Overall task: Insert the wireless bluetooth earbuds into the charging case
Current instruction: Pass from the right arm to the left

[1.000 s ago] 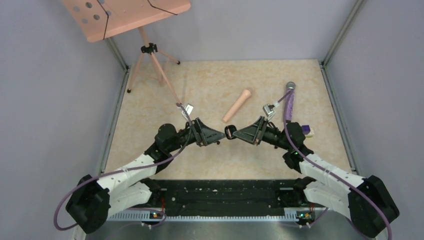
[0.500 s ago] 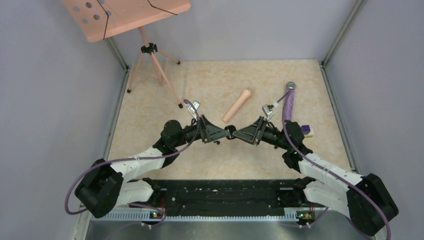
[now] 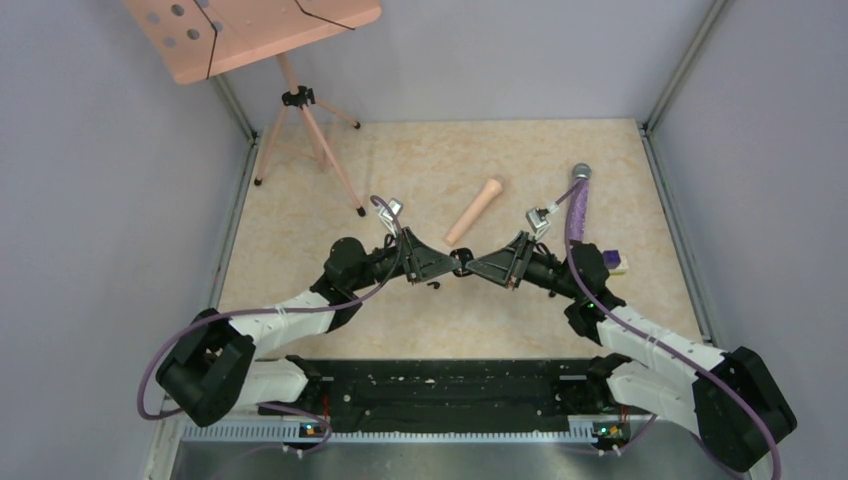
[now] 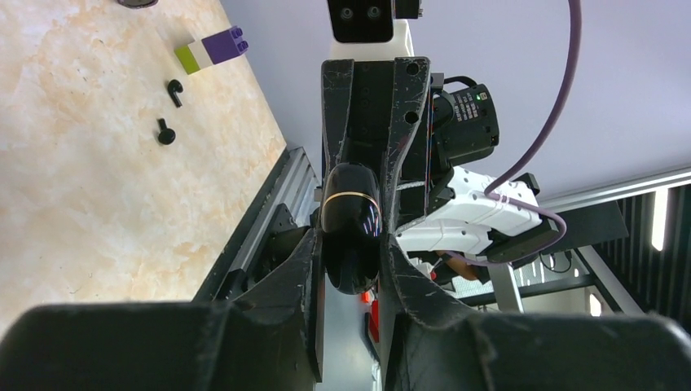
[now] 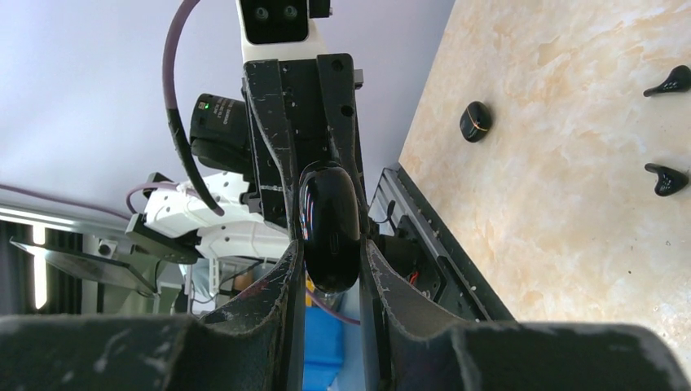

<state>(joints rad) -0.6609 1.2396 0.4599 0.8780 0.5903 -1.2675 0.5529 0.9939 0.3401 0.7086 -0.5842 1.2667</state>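
Note:
The charging case (image 3: 461, 263), a glossy black pebble, hangs above the middle of the table between both grippers. My left gripper (image 3: 452, 264) is shut on one end of it; in the left wrist view the case (image 4: 350, 236) shows a thin gold seam between my left gripper's (image 4: 354, 269) fingers. From the other side my right gripper (image 3: 471, 266) is shut on the same case (image 5: 328, 224), which is pinched in my right gripper (image 5: 327, 269). Four tiny black earbuds (image 4: 174, 91) (image 4: 165, 132) lie loose on the table; two of them show as earbuds (image 5: 670, 81) (image 5: 666, 179) in the right wrist view.
A purple-and-white block (image 3: 617, 265) lies by the right arm. A pink peg (image 3: 475, 210) and a purple-handled tool (image 3: 577, 195) lie further back. A tripod (image 3: 300, 100) carrying a pink board stands at the back left. A small black lump (image 5: 475, 120) rests near the table's edge.
My left arm has moved right up to the case in my right gripper, and its jaws have closed onto the case. The right arm has stayed still.

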